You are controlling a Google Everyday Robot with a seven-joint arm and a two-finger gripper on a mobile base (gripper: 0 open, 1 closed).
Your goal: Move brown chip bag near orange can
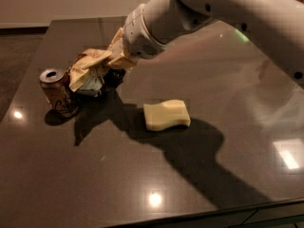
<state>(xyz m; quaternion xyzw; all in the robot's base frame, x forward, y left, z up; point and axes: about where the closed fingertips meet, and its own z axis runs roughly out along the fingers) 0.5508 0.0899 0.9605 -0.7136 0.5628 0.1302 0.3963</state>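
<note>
The orange can (58, 92) stands upright at the left of the dark table (142, 184), copper-orange with a silver top. The brown chip bag (90, 70), crumpled tan and brown with a pale bluish patch, hangs just right of the can, almost touching it. My gripper (111, 70) reaches in from the upper right and is opening at the bag's right side; its fingers are mostly hidden by the foil. I cannot tell whether the bag rests on the table or hangs just above it.
A pale yellow wavy-edged sponge (166, 114) lies on the table to the right of the bag, under my white arm (199, 8). The table's front edge runs along the bottom right.
</note>
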